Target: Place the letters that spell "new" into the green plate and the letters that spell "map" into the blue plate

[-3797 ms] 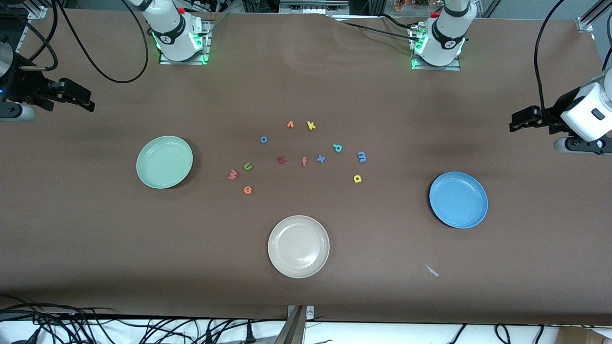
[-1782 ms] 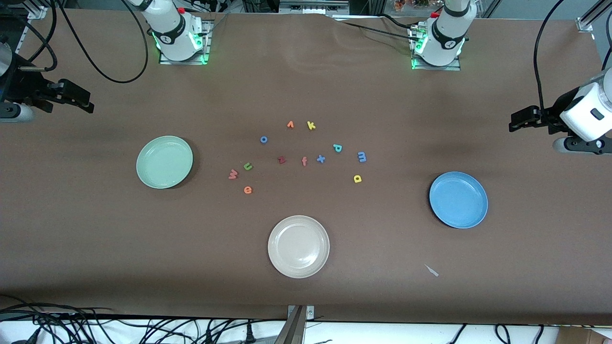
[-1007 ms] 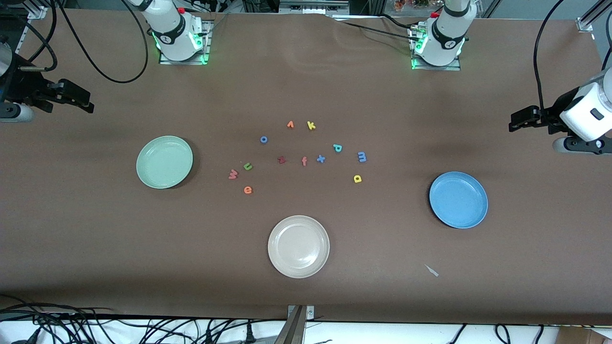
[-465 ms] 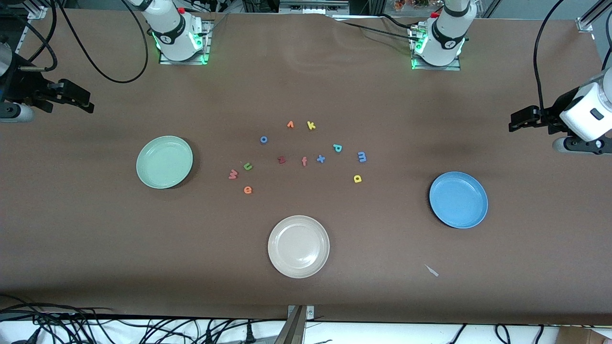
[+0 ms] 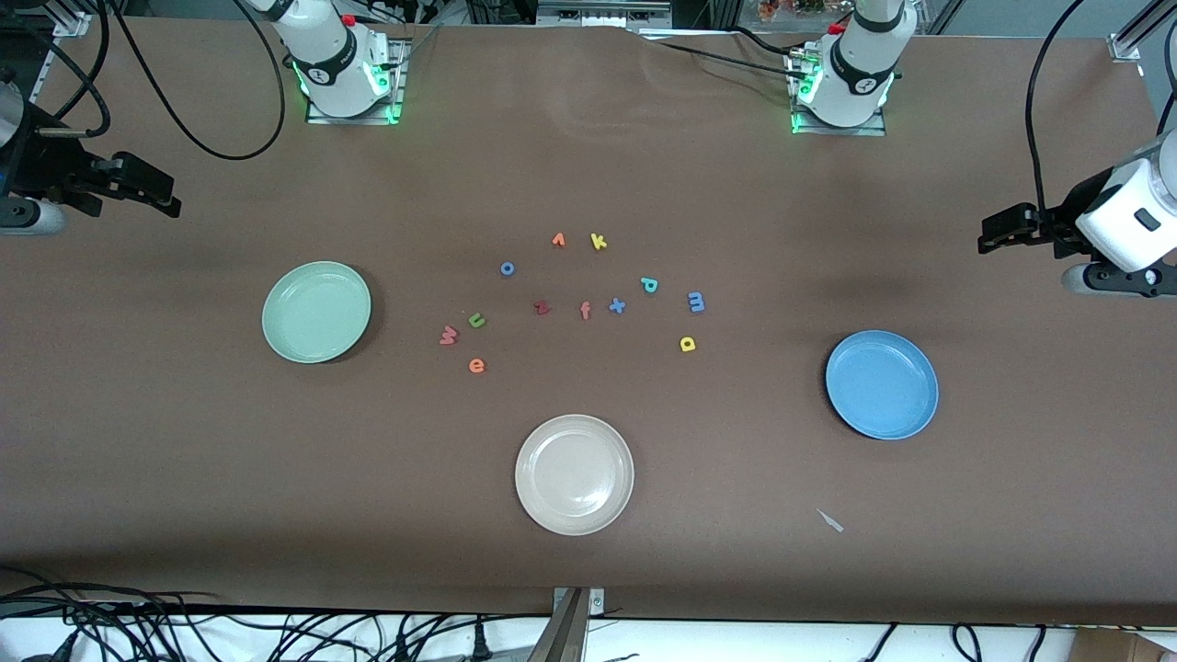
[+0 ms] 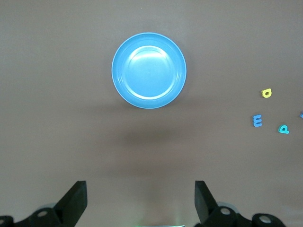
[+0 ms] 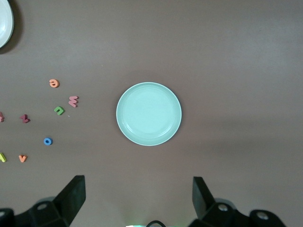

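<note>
Toward the two ends of the table both arms wait, and no letter has been lifted yet. The left gripper (image 6: 139, 185) hangs over bare table at the left arm's end, its fingers spread wide and empty. The right gripper (image 7: 137, 184) hangs the same way at the right arm's end, also released and holding nothing.

The step in hand looks like the first pick. Each arm would do best to take the cluster at its own end. The pinkish-red w (image 5: 448, 336), green n (image 5: 476, 320) and orange e (image 5: 476, 366) lie near the green plate (image 5: 316, 312). The blue m (image 5: 696, 302), yellow a (image 5: 687, 344) and teal p (image 5: 649, 285) lie toward the blue plate (image 5: 882, 384). The w and n sit just beside each other, so the fingers should come straight down around one letter without nudging its neighbour. The flat foam likely calls for a low, centred pinch. The p is near the blue x (image 5: 617, 305), which must be left alone.

Counted: three plates, all empty, the third being the beige plate (image 5: 575, 474), nearest the front camera. Twelve letters lie between them, six wanted and six not. The unwanted ones are the x, the salmon f (image 5: 585, 311), the dark red letter (image 5: 542, 308), the blue o (image 5: 507, 268), the orange v (image 5: 558, 240) and the yellow k (image 5: 599, 242).
</note>
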Tool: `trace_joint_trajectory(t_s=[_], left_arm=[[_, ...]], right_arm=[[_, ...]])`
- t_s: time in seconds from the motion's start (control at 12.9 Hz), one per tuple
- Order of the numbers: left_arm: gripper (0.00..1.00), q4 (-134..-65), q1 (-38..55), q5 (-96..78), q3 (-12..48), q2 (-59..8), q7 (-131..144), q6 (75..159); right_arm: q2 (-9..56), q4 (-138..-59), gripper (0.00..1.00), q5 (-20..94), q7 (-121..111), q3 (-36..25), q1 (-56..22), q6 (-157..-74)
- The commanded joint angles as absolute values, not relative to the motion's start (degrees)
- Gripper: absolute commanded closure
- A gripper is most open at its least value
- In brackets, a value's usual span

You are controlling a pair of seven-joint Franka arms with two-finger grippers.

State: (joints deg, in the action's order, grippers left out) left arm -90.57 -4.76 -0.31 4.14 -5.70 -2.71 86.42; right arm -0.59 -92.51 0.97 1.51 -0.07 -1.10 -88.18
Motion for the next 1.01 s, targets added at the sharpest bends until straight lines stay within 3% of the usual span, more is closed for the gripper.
trace_joint_trajectory(t_s=[0.0, 0.93], left_arm=[[0.00, -91.3, -5.0, 1.0, 4.7, -4.9, -2.6, 86.3], [0.00, -91.3, -4.7, 1.0, 4.7, -4.9, -2.5, 86.4]], right_arm=[[-0.9, -92.8, 0.00, 0.2, 2.0, 0.3, -1.2, -88.8], [-0.9, -93.0, 0.00, -0.1, 1.3, 1.8, -1.2, -90.5]])
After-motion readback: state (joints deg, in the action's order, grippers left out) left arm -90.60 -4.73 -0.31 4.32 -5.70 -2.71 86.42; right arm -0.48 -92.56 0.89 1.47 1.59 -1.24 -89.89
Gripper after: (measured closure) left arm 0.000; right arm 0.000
